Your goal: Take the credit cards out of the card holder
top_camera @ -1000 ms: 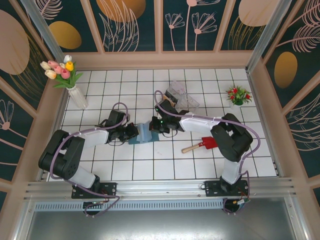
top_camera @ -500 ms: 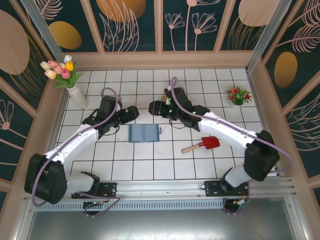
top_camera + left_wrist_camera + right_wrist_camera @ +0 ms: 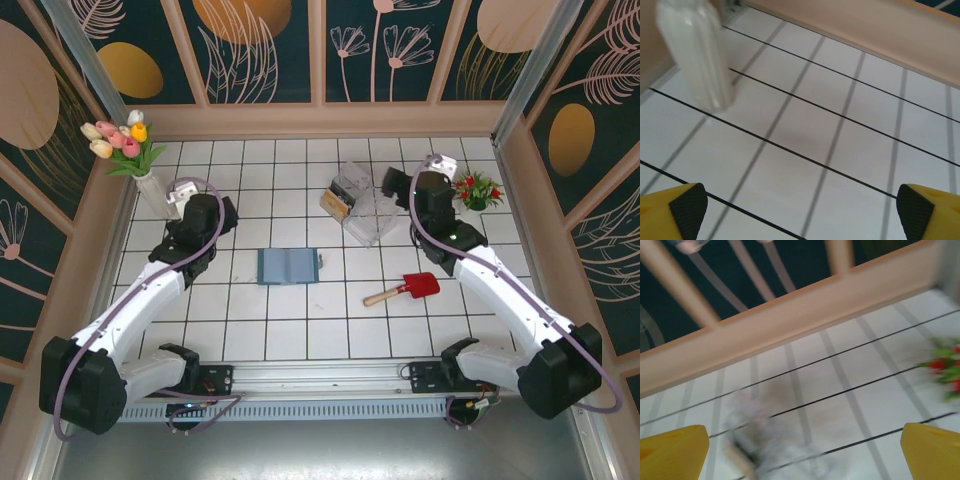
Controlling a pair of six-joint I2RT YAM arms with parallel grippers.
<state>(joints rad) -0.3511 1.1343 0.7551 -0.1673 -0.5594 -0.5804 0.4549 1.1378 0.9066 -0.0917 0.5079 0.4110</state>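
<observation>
— Two grippers: how do they stand?

— Both are spread wide. The left gripper (image 3: 802, 212) shows its yellow, black-padded fingertips (image 3: 687, 207) at the bottom corners of its wrist view, with bare white tile between them and nothing held. The right gripper (image 3: 802, 450) is the same, with its yellow tips far apart and nothing between them, though that view is blurred.

— Where is the card holder?

— The card holder (image 3: 288, 266) lies opened flat on the tiled table (image 3: 300, 335), roughly midway between the two arms. Its two slate-blue halves lie side by side, with a small tab (image 3: 319, 261) on the right edge. It is well apart from both grippers.

— And the credit cards?

— From above I cannot tell whether the credit cards sit in it; the pockets are too small to read.

— What lies around it?

— A clear plastic box (image 3: 365, 208) stands farther back and to the right of the holder, with a tan object (image 3: 335, 203) at its left end. A toy shovel (image 3: 418, 286), with a red blade and wooden handle, lies to the holder's right, apart from it. A white vase (image 3: 155, 193) of tulips (image 3: 118, 140) stands toward the far left corner, near the left gripper, and it also rises at the upper left of the left wrist view. A potted plant (image 3: 477, 189) with red flowers stands at the far right, just beside the right arm's wrist.
</observation>
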